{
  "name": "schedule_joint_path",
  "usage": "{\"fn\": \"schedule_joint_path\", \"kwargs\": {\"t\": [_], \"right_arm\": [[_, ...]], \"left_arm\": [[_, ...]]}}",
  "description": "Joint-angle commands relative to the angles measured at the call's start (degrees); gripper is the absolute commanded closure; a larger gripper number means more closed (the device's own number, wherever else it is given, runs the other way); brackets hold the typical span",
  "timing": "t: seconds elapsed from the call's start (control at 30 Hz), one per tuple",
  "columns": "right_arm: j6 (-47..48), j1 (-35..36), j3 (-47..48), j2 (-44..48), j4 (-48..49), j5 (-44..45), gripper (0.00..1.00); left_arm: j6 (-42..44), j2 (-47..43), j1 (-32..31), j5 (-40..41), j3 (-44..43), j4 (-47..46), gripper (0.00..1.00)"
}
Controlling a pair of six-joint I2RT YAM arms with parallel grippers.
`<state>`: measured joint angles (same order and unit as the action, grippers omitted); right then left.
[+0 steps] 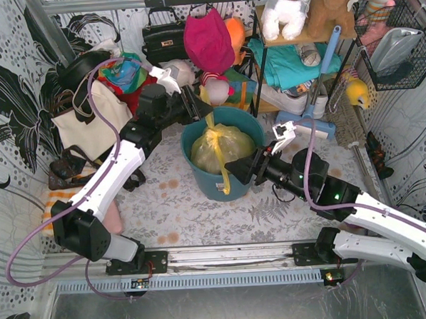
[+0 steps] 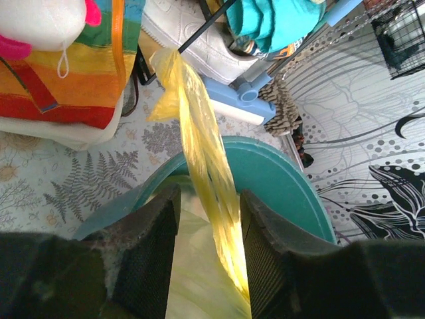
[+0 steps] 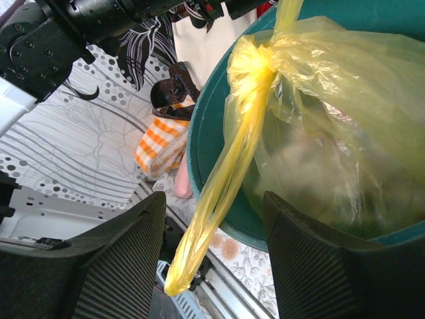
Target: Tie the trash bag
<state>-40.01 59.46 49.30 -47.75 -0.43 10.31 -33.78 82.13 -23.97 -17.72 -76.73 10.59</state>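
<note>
Fern-print cloth covers the table, and a cluttered shelf stands behind. From above I see the trash bag sitting in the teal bucket, with the left gripper at the far rim and the right gripper at the near rim. On my left wrist camera the fingers stand apart, one yellow tail running between them. On the right wrist camera the fingers are spread too, and the other tail hangs between them below the knot.

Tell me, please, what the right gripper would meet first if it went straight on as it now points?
Probably the trash bag's twisted tail, hanging in line with the right gripper's open fingers; the teal bucket's rim lies just behind, though depth is unclear.
</note>
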Motion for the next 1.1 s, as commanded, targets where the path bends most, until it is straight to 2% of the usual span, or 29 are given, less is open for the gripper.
{"fn": "schedule_joint_path", "kwargs": {"t": [0.0,0.17,0.43,0.53,0.7,1.0,1.07], "right_arm": [[-3.22,0.13,-0.12,-0.43,1.06,-1.50,0.41],[-3.53,0.19,0.98,-1.77,0.53,-3.43,0.41],[-6.00,0.13,2.36,-4.29,-1.33,-6.55,0.45],[-6.77,0.13,2.19,-4.87,-0.94,-6.59,0.49],[-6.62,0.14,2.44,-6.28,0.31,-6.44,0.57],[-5.88,0.13,3.89,-8.92,0.36,-5.20,0.58],[-5.73,0.13,4.45,-9.46,-0.06,-4.72,0.54]], "left_arm": [[-0.82,0.67,-0.19,-1.86,-0.07,-5.70,0.52],[-2.95,0.27,-0.16,-5.53,0.43,-9.44,0.51],[-4.76,0.77,-0.20,-9.87,0.18,-12.19,0.60],[-4.81,1.34,-0.15,-10.14,0.38,-12.24,0.55],[-5.06,1.97,-0.29,-10.36,0.83,-12.19,0.54],[-4.50,2.73,-0.27,-10.13,1.32,-11.52,0.50],[-4.25,2.94,-0.29,-9.93,1.44,-11.33,0.50]]}}
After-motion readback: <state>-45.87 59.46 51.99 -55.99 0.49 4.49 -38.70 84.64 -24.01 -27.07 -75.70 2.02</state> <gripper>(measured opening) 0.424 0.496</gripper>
